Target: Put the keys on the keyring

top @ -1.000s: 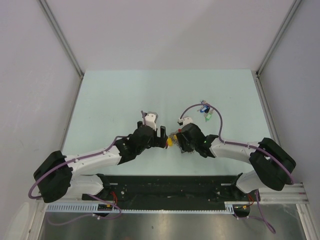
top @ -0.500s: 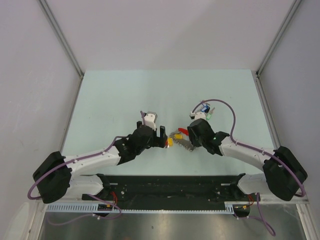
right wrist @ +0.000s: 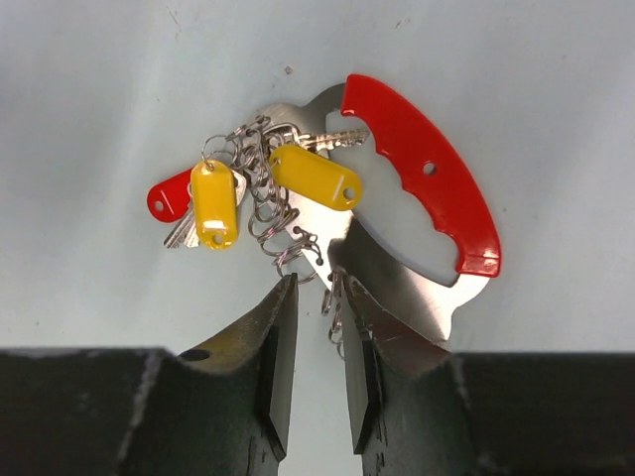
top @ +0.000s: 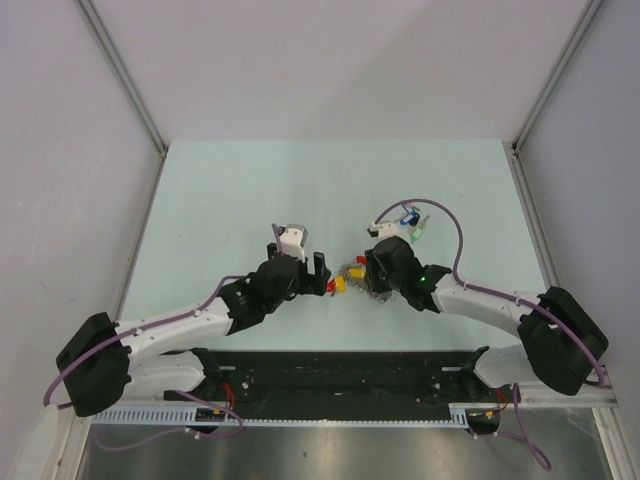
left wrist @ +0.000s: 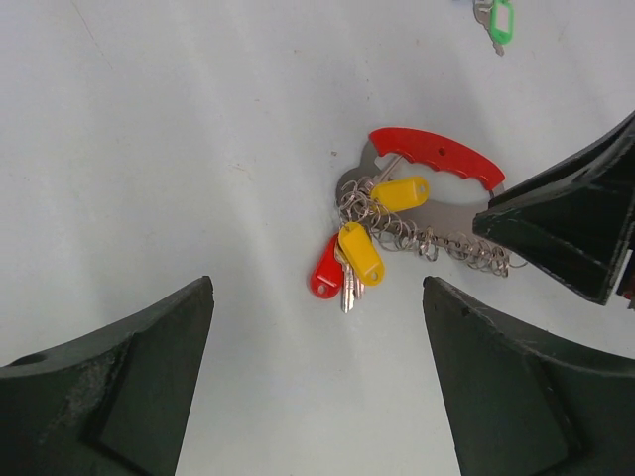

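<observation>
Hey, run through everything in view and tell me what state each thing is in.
keyring: lying flat on the table.
left pincer: wide open, empty.
right pincer: nearly closed above the keyring; empty.
green key: loose on the table, off the keyring.
blue key: loose beside it.

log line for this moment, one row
left tool: open, facing keyring | right tool: jaws narrow above keyring, empty | green key, blue key: on table, not on ring
</observation>
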`<state>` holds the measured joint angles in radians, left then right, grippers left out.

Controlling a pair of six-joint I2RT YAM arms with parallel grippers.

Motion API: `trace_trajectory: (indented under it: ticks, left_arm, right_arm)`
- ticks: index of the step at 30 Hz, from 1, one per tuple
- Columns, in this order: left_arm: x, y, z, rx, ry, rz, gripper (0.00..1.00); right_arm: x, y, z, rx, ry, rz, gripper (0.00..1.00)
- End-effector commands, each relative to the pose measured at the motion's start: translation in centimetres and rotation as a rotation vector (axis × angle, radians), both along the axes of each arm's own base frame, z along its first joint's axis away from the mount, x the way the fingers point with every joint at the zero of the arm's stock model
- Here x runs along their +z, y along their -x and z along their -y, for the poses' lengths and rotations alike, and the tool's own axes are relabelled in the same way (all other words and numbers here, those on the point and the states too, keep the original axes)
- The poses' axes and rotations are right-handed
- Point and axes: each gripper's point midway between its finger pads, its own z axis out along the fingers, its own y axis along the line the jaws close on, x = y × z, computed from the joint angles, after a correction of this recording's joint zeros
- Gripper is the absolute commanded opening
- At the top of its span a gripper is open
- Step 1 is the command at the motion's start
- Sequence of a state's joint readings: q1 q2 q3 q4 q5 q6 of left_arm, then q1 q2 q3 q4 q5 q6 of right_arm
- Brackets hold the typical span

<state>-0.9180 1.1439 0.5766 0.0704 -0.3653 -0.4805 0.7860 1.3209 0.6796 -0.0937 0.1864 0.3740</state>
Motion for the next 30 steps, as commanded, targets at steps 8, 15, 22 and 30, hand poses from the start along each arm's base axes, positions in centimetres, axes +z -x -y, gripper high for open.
trace_trajectory:
  ticks: [8, 15, 22, 30]
  left_arm:
    - [0.5, 0.0, -0.8, 0.045, 0.040, 0.024, 0.91]
    - [0.7, -0.1, -0.7, 0.043, 0.042, 0.027, 0.91]
    - [0.7, 0.0, -0.6, 0.037, 0.044, 0.026, 0.91]
    - [0.6, 0.0, -0.4, 0.030, 0.044, 0.021, 0.91]
  right_arm:
    - [-2.1, -0.2, -1.8, -0.015, -0.055, -0.085, 0.25]
    - [-2.7, -0.1, -0.9, -0.042, -0.014, -0.091, 0.25]
    - [-0.9, -0.3, -0.8, -0.054, -0.041, -0.052, 0.26]
    - [-1.6, -0.5, -0.8, -0.067, -0.036, -0.065, 0.25]
